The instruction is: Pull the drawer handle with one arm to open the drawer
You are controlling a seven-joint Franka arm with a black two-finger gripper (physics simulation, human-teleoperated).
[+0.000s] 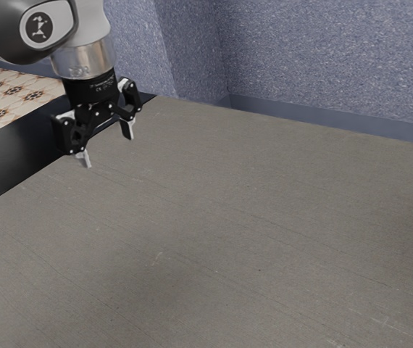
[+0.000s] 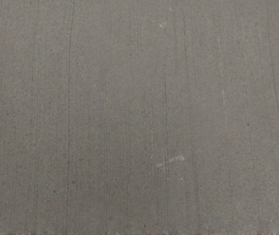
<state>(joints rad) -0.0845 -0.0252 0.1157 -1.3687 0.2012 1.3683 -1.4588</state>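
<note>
The black gripper (image 1: 107,148) is hanging with its two fingers wide apart, holding nothing, near the edge of the flat grey table (image 1: 250,217); its matte surface is showing fine straight streaks. Where the drawer handle is, I cannot tell.

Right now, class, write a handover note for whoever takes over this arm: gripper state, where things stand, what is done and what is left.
Gripper: open, nothing between its fingers. It hangs above the grey table, near the table's edge at the exterior view's left.
Wrist view: looks down on the grey table top.
Done: nothing gripped, no pull begun.
Left: the whole job. Find the drawer handle, close on it, and pull the drawer open.
</note>
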